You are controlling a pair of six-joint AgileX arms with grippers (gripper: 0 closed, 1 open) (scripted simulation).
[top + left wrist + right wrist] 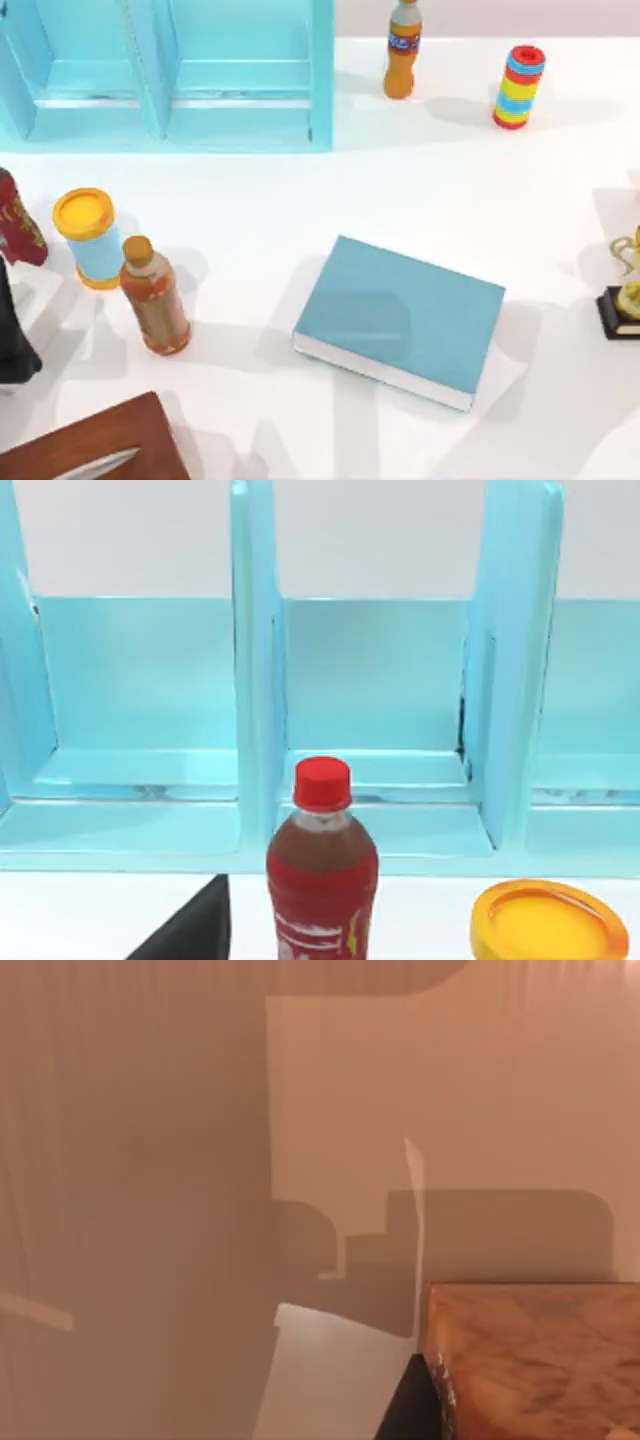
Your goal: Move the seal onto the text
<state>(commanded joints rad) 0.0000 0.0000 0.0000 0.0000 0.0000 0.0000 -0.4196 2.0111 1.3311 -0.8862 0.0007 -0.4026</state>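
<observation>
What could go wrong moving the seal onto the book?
1. The seal sits close in the right wrist view, but the grip on it is unreadable; it might slip.
2. The trophy at the top view's right edge flanks the route to the teal book; a sweep could clip it.

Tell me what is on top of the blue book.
Nothing rests on the book; its teal cover is bare apart from a soft shadow. What lies under it on the table is covered.
</observation>
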